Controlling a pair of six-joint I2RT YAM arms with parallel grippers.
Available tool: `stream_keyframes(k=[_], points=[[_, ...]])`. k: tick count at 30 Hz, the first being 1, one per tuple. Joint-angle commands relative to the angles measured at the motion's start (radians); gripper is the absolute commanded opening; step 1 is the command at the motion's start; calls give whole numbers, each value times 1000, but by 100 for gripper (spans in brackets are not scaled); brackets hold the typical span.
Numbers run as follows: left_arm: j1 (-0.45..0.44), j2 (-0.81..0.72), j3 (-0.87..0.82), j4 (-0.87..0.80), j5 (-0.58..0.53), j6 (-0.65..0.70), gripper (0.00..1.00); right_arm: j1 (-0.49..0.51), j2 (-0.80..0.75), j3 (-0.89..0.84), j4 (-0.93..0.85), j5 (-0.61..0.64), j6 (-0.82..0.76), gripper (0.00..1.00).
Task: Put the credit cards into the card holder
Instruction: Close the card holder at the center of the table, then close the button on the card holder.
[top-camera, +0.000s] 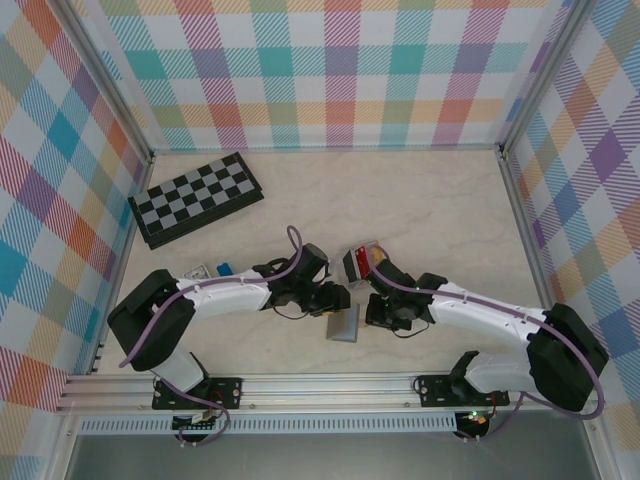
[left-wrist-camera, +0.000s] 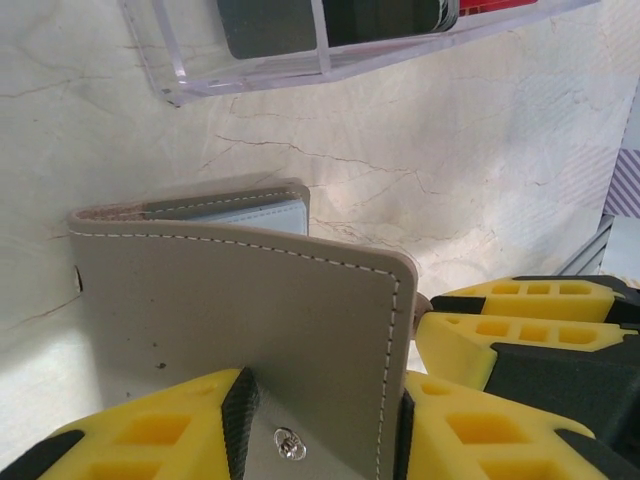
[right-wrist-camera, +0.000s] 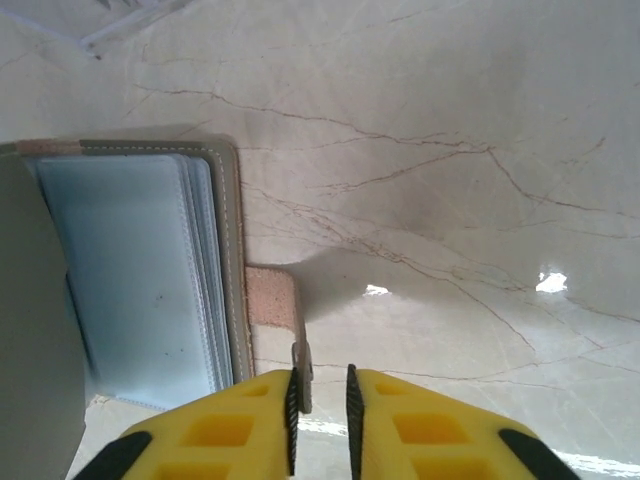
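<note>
The grey card holder (top-camera: 343, 323) lies open on the table between my two grippers. My left gripper (left-wrist-camera: 322, 400) is part open around its raised grey cover (left-wrist-camera: 250, 320), with the snap stud showing between the pads. My right gripper (right-wrist-camera: 320, 385) stands narrowly open around the holder's snap tab (right-wrist-camera: 303, 365). The tab rests against one pad, with a gap to the other. Pale blue sleeves (right-wrist-camera: 130, 270) show inside the holder. The credit cards (top-camera: 360, 263), dark and red, stand in a clear tray (left-wrist-camera: 250, 75) just beyond. From above, the left gripper (top-camera: 330, 298) and right gripper (top-camera: 368, 312) flank the holder.
A black-and-grey chequered board (top-camera: 197, 197) lies at the back left. A small blue block (top-camera: 224, 268) sits beside the left arm. Chequered walls close the table on three sides, and a metal rail (top-camera: 320, 390) runs along the near edge.
</note>
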Motion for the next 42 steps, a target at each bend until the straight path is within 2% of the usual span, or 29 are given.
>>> stream_keyframes(k=[1, 10, 15, 19, 23, 26, 31, 35, 39, 42], points=[[-10, -18, 10, -67, -37, 23, 41, -7, 9, 26, -7, -30, -15, 19], [-9, -1, 12, -47, -28, 20, 41, -7, -17, 20, 4, -43, -25, 2], [-18, 84, 26, 15, 15, -13, 41, -16, -67, -6, 48, -48, -13, 1], [-27, 172, 37, 61, 23, -65, 40, -53, -94, -48, 105, -107, -9, 2], [-35, 189, 33, 80, -28, -111, 40, -62, -92, -81, 142, -133, 3, 2], [-37, 198, 38, 101, -7, -135, 43, -68, -86, -102, 181, -152, 20, 2], [-43, 92, 37, 92, -27, -93, 57, -71, -84, -91, 156, -136, 19, 3], [-43, -32, 68, -39, -87, -3, 65, -76, -83, -86, 138, -129, 12, 3], [-43, -123, 64, -146, -173, 39, 67, -81, -82, -80, 126, -120, 8, 3], [-37, -148, 26, -226, -244, 12, 62, -81, -84, -70, 125, -123, 2, 3]])
